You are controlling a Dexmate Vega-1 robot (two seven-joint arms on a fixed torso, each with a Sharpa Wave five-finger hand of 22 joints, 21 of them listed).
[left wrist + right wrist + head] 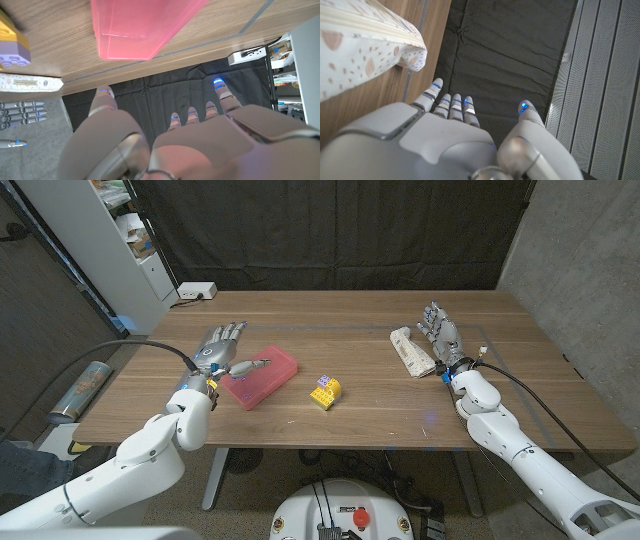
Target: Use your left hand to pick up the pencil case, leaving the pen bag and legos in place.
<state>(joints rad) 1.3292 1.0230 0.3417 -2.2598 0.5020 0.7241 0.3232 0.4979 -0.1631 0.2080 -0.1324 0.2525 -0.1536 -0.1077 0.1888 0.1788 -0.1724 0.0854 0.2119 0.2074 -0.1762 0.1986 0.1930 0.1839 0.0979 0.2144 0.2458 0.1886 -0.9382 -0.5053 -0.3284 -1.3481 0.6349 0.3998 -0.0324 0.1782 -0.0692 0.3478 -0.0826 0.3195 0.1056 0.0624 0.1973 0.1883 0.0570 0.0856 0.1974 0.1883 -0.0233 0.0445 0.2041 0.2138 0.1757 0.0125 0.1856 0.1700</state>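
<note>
Pink pencil case (262, 376) beside open left hand (220, 350), untouched.

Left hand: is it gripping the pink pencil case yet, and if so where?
No. The left hand is open beside the pencil case, thumb reaching over its near end without closing. The right hand holds nothing either.

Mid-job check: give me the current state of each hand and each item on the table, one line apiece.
Left hand: open, fingers spread, thumb over the pink case, holding nothing.
Right hand: open, fingers apart, beside the pen bag, holding nothing.
Pink translucent plastic pencil case: lid closed, lying flat on the table, not lifted.
Cream patterned fabric pen bag: lying on the table, untouched.
Yellow and purple lego blocks: stacked together, resting on the table, apart from both hands.
</note>
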